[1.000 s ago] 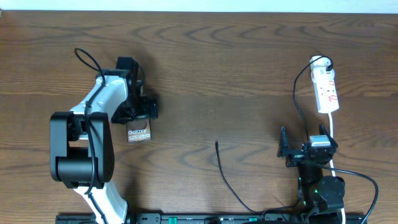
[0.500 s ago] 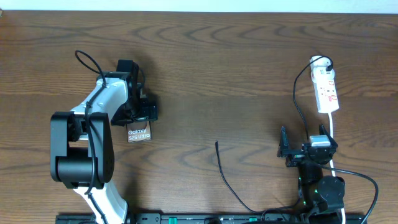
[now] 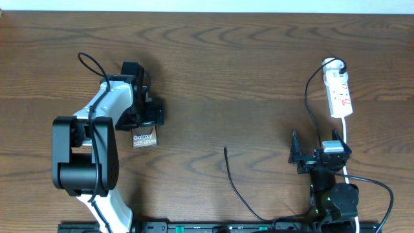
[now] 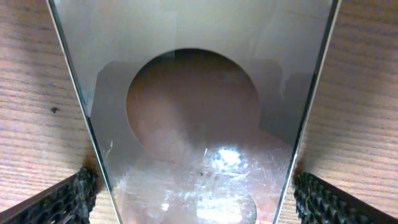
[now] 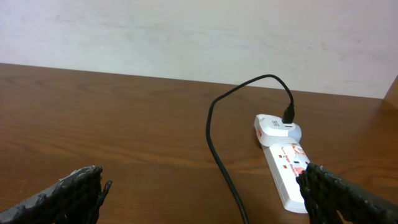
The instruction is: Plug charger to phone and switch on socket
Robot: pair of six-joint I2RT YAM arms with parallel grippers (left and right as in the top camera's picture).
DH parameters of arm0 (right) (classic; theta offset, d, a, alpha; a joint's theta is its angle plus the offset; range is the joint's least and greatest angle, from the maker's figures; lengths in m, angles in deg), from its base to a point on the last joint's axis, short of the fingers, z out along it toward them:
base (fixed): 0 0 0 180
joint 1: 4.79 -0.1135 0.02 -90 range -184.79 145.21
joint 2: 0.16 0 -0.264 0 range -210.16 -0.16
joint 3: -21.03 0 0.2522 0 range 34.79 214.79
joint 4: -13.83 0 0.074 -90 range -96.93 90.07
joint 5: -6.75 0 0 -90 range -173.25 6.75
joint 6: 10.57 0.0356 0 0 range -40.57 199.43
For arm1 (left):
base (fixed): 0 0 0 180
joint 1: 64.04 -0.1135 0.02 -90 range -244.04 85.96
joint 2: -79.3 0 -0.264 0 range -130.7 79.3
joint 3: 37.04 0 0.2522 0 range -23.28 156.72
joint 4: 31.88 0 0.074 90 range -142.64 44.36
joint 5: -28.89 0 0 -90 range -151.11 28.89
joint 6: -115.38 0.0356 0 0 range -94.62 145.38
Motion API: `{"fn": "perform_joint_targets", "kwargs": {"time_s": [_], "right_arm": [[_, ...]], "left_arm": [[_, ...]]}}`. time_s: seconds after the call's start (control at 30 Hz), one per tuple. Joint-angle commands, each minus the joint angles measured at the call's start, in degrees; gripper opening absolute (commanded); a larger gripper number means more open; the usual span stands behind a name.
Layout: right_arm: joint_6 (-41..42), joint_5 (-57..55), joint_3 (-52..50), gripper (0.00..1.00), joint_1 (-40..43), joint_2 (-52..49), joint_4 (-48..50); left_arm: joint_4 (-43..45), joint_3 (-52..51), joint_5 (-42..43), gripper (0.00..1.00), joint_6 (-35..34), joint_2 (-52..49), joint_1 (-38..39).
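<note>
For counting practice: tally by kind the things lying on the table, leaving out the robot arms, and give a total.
phone: 1
charger cable: 1
power strip: 1
Total: 3
</note>
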Motion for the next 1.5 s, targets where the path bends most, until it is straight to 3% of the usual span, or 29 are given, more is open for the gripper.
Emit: {"fn": "perform_joint_targets", "kwargs": {"time_s": [0.0, 0.7, 1.47], "right_arm": [[-0.50, -0.31, -0.15, 0.99, 0.52, 0.35, -0.13], [-0.50, -0.31, -0.15, 0.99, 0.50, 0.35, -0.13], [-0.52, -0.31, -0.15, 0.99, 0.50, 0.35, -0.13]], "left_arm": [[1.88, -1.38, 2.43, 0.99, -0.28, -0.74, -0.13], [6.60, -8.59, 2.45, 0.99, -0.26, -0.72, -0.11], [3.50, -8.68, 4.83, 0.99, 0.63, -0.72, -0.07]]}}
